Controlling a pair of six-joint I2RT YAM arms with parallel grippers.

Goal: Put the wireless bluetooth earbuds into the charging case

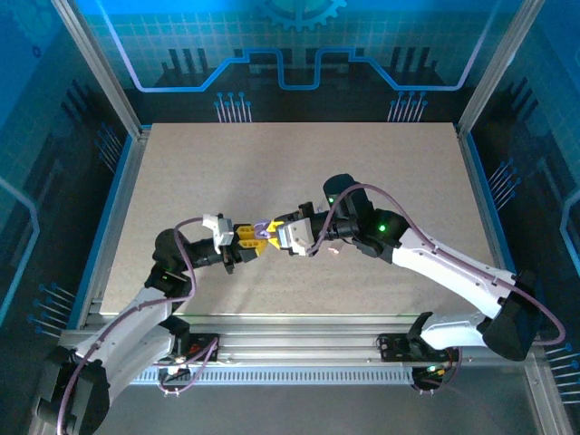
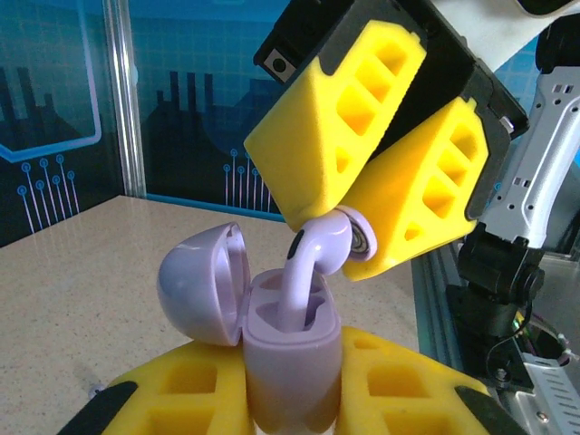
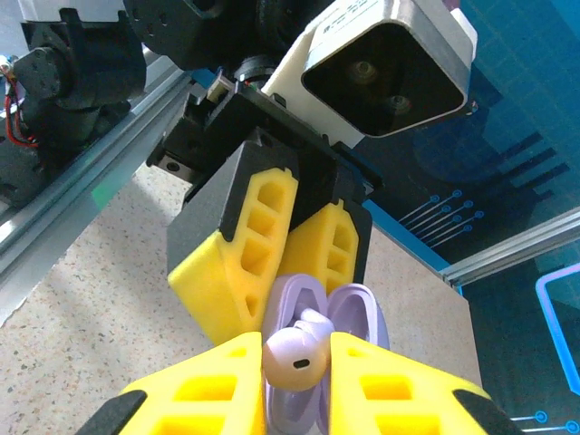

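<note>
My left gripper (image 1: 250, 237) is shut on the body of an upright lilac charging case (image 2: 292, 349), whose lid (image 2: 201, 285) hangs open to the left. My right gripper (image 1: 275, 234) is shut on the head of a lilac earbud (image 2: 308, 272). The earbud's stem reaches down into one of the case's two sockets. In the right wrist view the earbud (image 3: 294, 358) sits pinched between my yellow fingers (image 3: 208, 399), with the open case (image 3: 317, 304) just behind it, held by the left gripper (image 3: 294, 276). Both grippers meet above the table's near middle.
The beige speckled table (image 1: 299, 163) stretches behind and to both sides of the grippers. An aluminium rail (image 1: 299, 326) runs along the near edge, and blue panel walls (image 1: 299, 54) ring the table. The right arm's white links (image 2: 526, 208) stand close on the right.
</note>
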